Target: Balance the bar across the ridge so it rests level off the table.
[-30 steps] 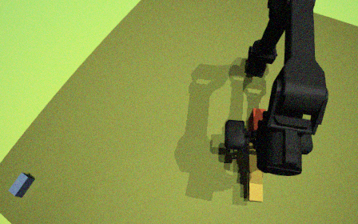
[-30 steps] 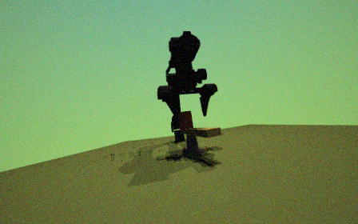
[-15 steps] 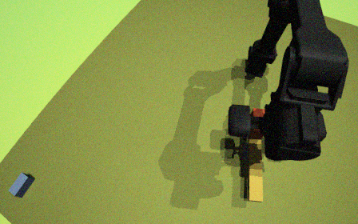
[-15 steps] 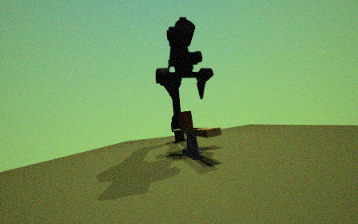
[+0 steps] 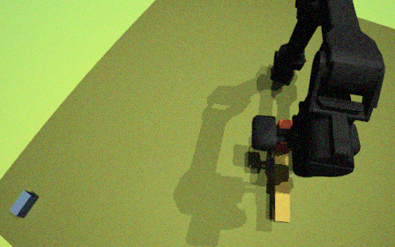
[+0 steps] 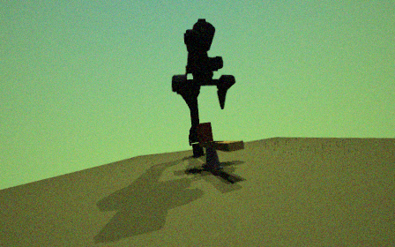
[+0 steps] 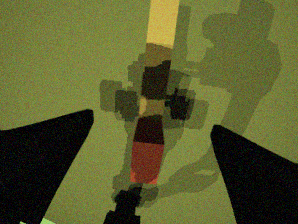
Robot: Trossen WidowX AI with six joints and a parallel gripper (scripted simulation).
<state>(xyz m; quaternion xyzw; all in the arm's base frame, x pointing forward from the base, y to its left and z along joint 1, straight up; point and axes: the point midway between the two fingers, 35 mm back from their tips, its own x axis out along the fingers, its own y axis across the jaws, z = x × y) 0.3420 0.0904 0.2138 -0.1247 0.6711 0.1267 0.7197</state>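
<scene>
The yellow bar (image 5: 282, 207) (image 6: 231, 145) (image 7: 163, 22) lies across the top of the grey ridge (image 6: 212, 158), clear of the table in the exterior view. It looks about level there, though its far end is partly hidden. A red block (image 5: 285, 123) (image 6: 204, 132) (image 7: 147, 160) is at the bar's end nearer the arm base. My gripper (image 6: 209, 109) (image 7: 153, 123) is open and empty, above the bar, with a fingertip on either side of it in the wrist view and touching nothing. The ridge is hidden under the bar in the top view.
A small blue-grey block (image 5: 21, 203) lies far off at the left of the table in the top view. The arm's base is beyond the red end of the bar. Arm shadows fall over the bar and the table around it.
</scene>
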